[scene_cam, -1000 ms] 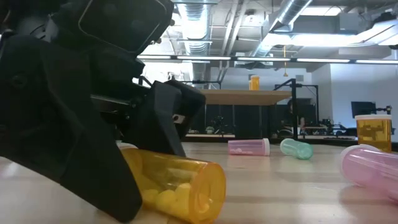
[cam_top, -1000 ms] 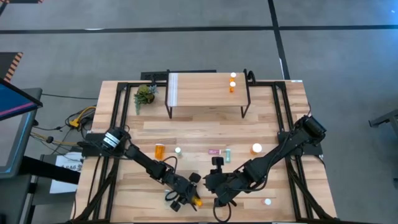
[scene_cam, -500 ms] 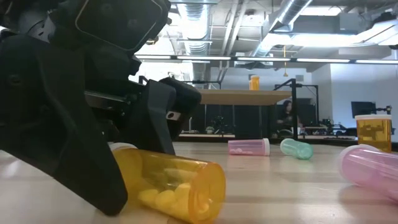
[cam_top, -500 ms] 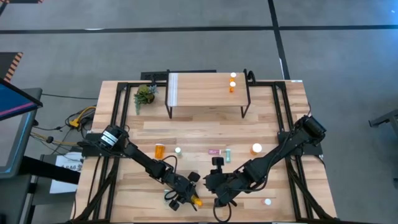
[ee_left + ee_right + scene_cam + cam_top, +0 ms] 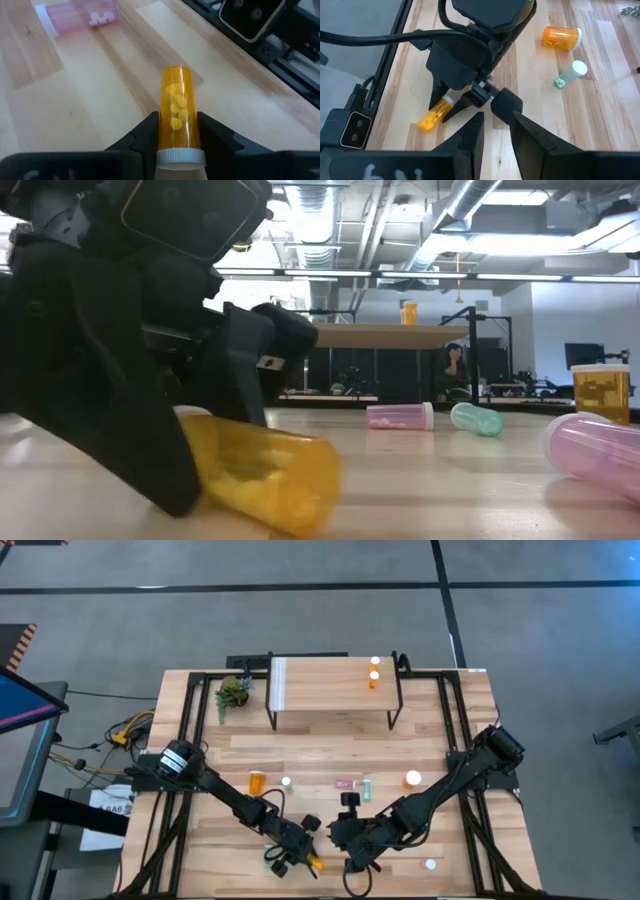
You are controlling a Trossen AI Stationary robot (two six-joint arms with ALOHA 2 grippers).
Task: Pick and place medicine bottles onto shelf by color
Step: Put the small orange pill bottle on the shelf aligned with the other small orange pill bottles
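The orange medicine bottle lay on its side near the front edge of the table, well apart from the shelf at the far end; its white cap sat between the left gripper's fingers and its body pointed away from the wrist. Over the last second the fingers had drawn in against it, and in the low view the bottle had tipped and blurred compared with a moment earlier, when it rested sharp and still; I judged that the grasp was taking hold and a lift was about to start, though the bottle looked still on or just off the wood. The left fingers stood narrowly apart, each pressed to a side of the bottle near the cap, so they were gripping it. The right gripper hovered just beside the left one over the front of the table; its fingers were a little apart with nothing between them. Two orange bottles already stood on the shelf, so this one likely belonged with them.
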